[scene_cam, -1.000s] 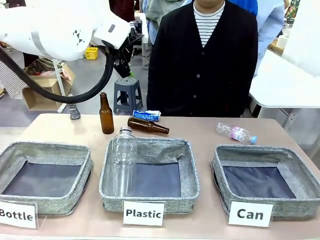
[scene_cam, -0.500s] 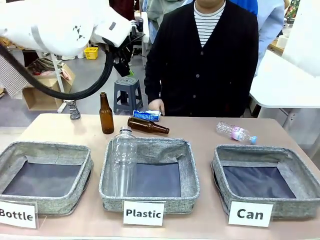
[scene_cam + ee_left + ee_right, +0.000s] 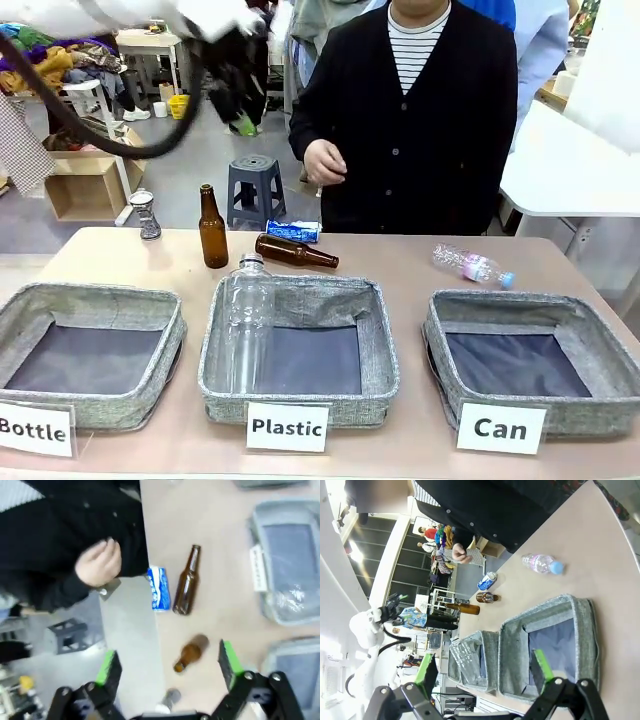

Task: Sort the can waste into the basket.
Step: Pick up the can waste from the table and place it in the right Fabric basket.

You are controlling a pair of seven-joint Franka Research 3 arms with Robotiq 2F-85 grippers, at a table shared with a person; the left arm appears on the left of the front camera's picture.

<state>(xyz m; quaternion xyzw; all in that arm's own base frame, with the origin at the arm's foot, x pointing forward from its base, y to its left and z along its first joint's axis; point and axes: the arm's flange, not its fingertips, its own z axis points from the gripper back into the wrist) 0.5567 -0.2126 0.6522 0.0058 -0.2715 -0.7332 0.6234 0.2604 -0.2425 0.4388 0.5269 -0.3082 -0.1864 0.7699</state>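
Observation:
The dented blue can (image 3: 293, 230) lies on its side at the table's far edge, just behind a lying brown bottle (image 3: 295, 251). A slim dark silvery can (image 3: 148, 215) stands at the far left corner. The grey "Can" basket (image 3: 436, 330) sits front right, holding nothing. My left gripper (image 3: 168, 662) hangs open high above the far edge, with the blue can (image 3: 159, 588) below and ahead of it. Open too is my right gripper (image 3: 485, 666), which hovers near the Can basket (image 3: 585, 630), nothing between its pads.
A person stands behind the table, one hand (image 3: 323, 163) raised at chest height. An upright brown bottle (image 3: 212, 228) stands left of the blue can. A clear bottle (image 3: 246, 325) leans in the "Plastic" bin (image 3: 385, 350). A small clear bottle (image 3: 472, 265) lies far right.
My left arm has swung upward, nearly out of the front view. The person's hand reached to the blue can half a second ago and has now drawn back to the chest.

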